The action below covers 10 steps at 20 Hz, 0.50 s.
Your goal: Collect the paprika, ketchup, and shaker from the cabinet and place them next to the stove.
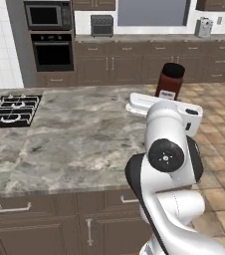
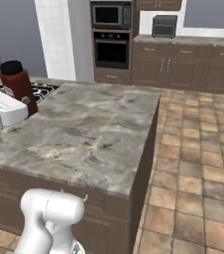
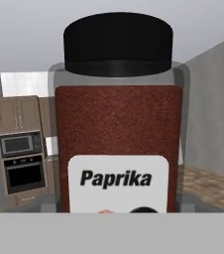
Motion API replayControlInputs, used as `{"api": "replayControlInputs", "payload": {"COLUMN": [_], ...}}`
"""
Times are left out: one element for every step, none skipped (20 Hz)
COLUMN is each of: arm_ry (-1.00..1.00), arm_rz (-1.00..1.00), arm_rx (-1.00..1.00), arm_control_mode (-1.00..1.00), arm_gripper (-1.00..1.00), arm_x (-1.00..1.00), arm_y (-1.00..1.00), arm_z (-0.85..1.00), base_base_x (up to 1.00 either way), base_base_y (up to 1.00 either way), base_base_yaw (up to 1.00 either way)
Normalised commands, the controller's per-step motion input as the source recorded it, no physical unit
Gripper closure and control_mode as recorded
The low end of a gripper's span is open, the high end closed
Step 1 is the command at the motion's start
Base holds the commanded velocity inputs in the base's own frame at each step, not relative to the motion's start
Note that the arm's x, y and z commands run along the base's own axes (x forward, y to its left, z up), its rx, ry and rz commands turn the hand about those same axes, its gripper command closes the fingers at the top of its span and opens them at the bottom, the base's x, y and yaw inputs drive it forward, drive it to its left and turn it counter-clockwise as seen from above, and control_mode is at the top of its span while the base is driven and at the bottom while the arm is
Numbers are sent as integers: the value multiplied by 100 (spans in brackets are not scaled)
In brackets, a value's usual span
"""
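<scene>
The claw (image 3: 119,211) is pinching the paprika (image 1: 170,81) and holds it upright above the worktop (image 1: 79,134), well to the right of the stove (image 1: 10,110).

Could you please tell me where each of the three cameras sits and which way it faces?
Left base view: behind the arm's left, looking over the counter toward the stove; white arm lower right.
Right base view: behind its right, looking along the counter; arm lower left.
Hand view: on the hand, facing the paprika up close.
All three share the paprika jar and the wall oven.
</scene>
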Motion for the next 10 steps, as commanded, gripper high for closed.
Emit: {"api": "replayControlInputs", "payload": {"arm_ry": [0, 0, 0, 0, 0, 0, 0, 0, 0, 0], "arm_rz": [0, 0, 0, 0, 0, 0, 0, 0, 0, 0], "arm_rx": [0, 0, 0, 0, 0, 0, 0, 0, 0, 0], "arm_control_mode": [100, 100, 100, 100, 100, 100, 100, 100, 100, 100], "arm_gripper": [100, 100, 100, 100, 100, 100, 100, 100, 100, 100], "arm_x": [0, 0, 0, 0, 0, 0, 0, 0, 0, 0], "arm_y": [0, 0, 0, 0, 0, 0, 0, 0, 0, 0], "arm_z": [0, 0, 0, 0, 0, 0, 0, 0, 0, 0], "base_base_x": [10, 11, 13, 17, 22, 25, 25, 26, 26, 28], "base_base_y": [-100, -100, -100, -100, -100, -100, -100, -100, -100, -100], "base_base_yaw": [18, 18, 19, 20, 21, 21, 21, 22, 23, 24]}}
